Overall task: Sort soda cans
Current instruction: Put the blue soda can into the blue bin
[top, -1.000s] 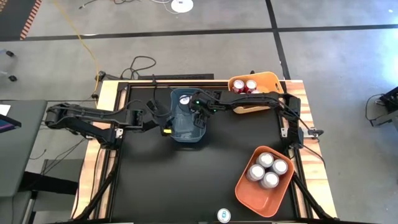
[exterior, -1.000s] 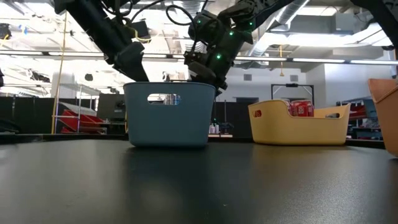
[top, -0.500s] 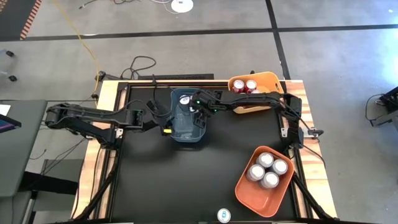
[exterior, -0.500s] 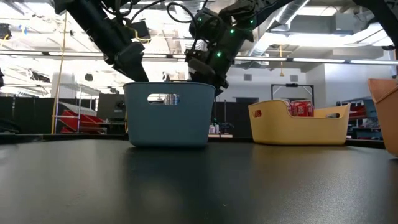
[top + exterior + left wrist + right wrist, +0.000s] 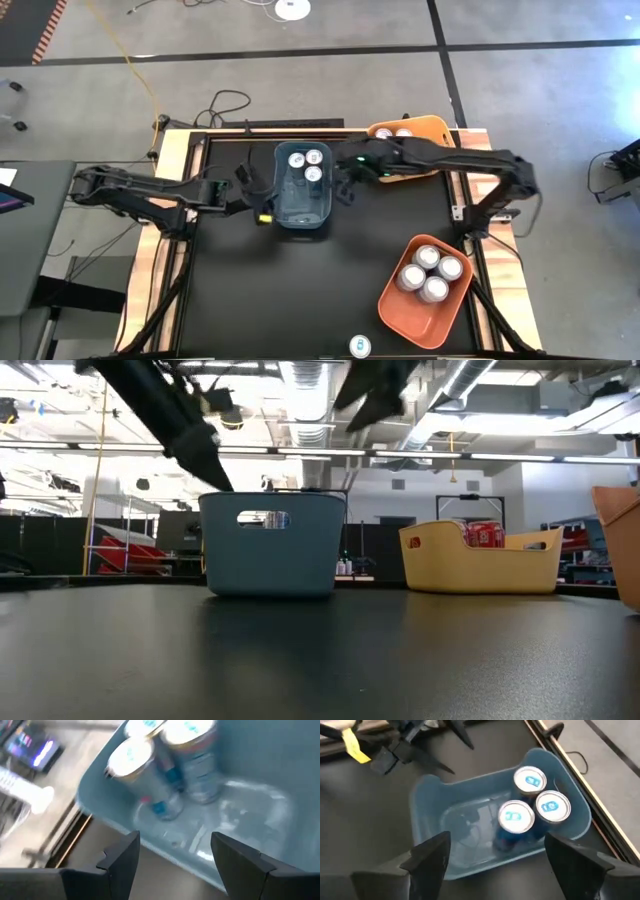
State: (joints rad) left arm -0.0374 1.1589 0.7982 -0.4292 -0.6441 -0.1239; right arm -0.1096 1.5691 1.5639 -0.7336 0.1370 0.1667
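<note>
Withdrawn from the blue plastic bin (image 5: 302, 187): my right pincer (image 5: 345, 190), released, empty; one blue upright soda can (image 5: 313, 174) added; left pincer (image 5: 262, 204) nearer, parted.

Blue bin (image 5: 302, 205), yellow bin (image 5: 432, 128) and orange bin (image 5: 412, 310) on black table (image 5: 300, 290).

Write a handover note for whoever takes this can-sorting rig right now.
Left gripper: jaws open, empty, at the blue bin's left wall.
Right gripper: open, empty, above its right side.
Done: three blue cans in that bin; four silver cans in the orange bin; red cans in the yellow bin, count hidden.
Left: lone can at the front edge of the table, probably blue.
</note>
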